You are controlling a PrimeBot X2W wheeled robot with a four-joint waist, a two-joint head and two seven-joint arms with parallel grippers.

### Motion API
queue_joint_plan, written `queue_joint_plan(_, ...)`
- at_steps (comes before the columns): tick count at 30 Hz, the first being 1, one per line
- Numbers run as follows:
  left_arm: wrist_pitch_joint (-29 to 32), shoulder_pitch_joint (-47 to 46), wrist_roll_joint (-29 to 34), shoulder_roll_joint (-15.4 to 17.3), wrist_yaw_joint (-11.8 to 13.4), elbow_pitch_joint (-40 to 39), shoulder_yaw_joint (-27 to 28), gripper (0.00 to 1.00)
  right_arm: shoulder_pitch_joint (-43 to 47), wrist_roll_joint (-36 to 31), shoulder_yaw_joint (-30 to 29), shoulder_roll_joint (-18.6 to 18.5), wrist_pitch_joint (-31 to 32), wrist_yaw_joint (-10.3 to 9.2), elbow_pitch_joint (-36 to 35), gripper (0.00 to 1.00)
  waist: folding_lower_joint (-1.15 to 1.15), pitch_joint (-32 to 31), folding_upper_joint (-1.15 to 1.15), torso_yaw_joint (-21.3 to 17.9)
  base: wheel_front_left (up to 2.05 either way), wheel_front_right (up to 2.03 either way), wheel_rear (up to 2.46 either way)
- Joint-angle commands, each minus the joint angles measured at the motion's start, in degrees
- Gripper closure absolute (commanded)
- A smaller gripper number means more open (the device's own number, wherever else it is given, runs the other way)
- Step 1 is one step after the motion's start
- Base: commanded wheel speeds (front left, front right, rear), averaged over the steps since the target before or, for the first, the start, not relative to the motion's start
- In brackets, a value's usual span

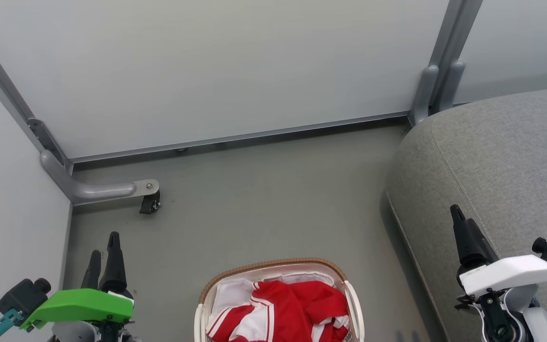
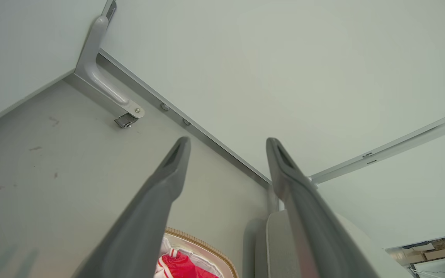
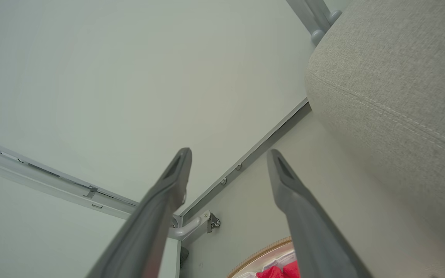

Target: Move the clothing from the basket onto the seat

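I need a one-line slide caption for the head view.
Red clothing lies in the basket beside the seat; left gripper and right gripper open.

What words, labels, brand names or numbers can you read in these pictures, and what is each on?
None can be read.
The clothing in the basket: red with white stripes, no letters or numbers showing.
The white cover by the right wrist: a faint mark near its left end, too small to read.
The clutter past the panels, left wrist view: blurred, nothing legible.
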Motion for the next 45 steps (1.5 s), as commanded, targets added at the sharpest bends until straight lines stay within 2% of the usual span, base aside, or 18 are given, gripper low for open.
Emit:
queue_joint_plan(1, -0.59, -0.79, 2.18, 0.38, -0.15, -0.49, 0.08, 0.0, -0.73, -2.33, 0.23, -0.74, -0.71, 0.01, -0.93, 0.0, 0.0, 0.02, 0.0, 0.02, 0.0, 0.0, 0.0)
queue_joint_plan(14, -2.97, -0.99, 13.54, 0.9, -0.2, -0.44, -1.03, 0.0, -0.61, -13.03, 1.06, -1.0, -3.13, 0.02, -0.72, 0.0, 0.0, -0.03, 0.0, 0.26, 0.0, 0.0, 0.0)
queue_joint_plan(45, -7.64, -0.46, 34.17, 1.81, -0.23, 0.61, -4.33, 0.0, 0.0, -34.07, 2.64, -1.27, -7.82, 0.03, -0.05, 0.0, 0.0, -0.21, 0.0, 0.76, 0.0, 0.0, 0.0)
